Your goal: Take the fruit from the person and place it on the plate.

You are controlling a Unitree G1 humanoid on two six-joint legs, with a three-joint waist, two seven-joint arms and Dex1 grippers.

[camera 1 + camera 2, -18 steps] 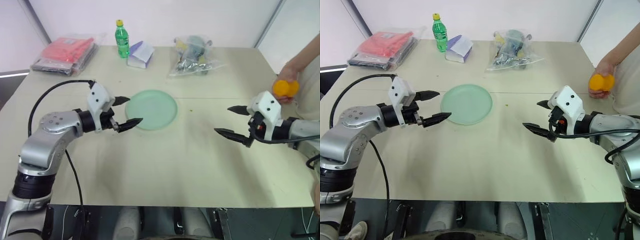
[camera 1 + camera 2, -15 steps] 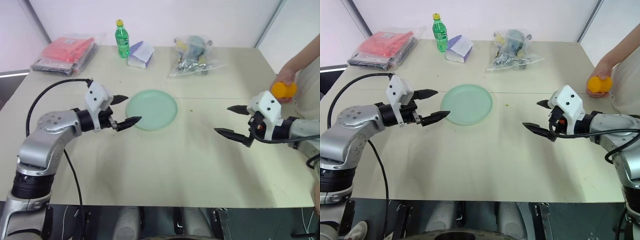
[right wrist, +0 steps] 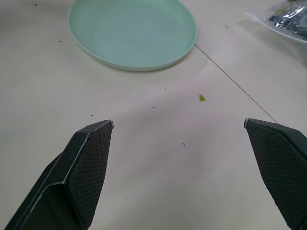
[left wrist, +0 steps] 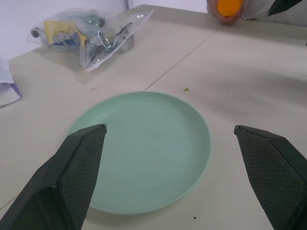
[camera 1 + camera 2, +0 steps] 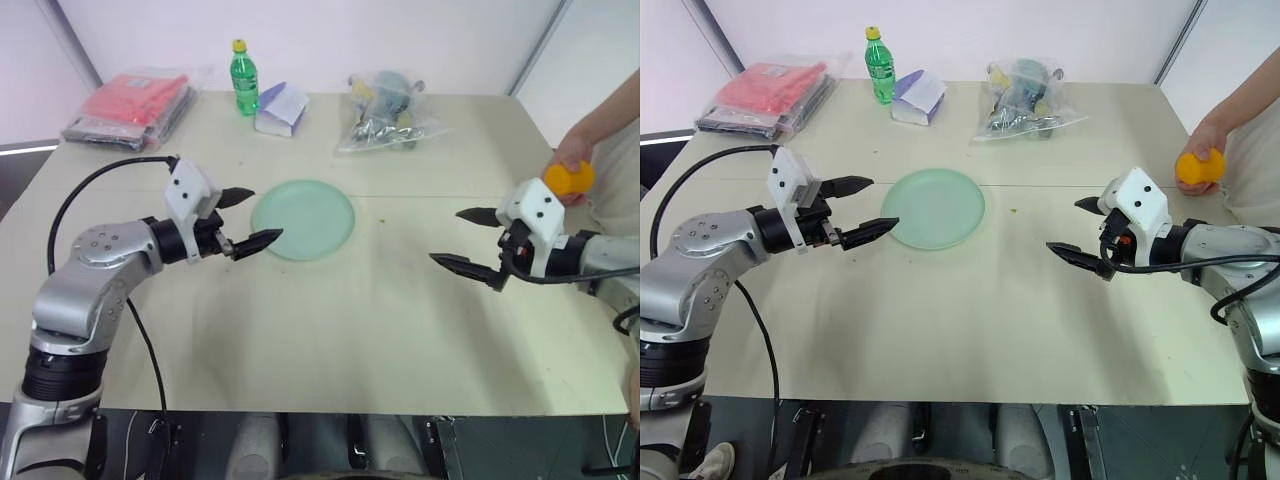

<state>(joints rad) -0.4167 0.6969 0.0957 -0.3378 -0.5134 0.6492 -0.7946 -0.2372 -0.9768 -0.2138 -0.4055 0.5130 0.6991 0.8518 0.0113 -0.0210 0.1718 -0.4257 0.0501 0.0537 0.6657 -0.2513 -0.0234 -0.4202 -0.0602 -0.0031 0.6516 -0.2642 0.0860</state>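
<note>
So far nothing is done: the fruit point(image 5: 1199, 166) sits in the person's hand point(image 5: 1202, 141), the plate point(image 5: 934, 207) is bare, and both the left gripper point(image 5: 864, 205) and the right gripper point(image 5: 1078, 228) hold their fingers spread and empty.

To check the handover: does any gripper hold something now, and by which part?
No. Both the left gripper and right gripper are open and empty; the person's hand holds the fruit.
</note>
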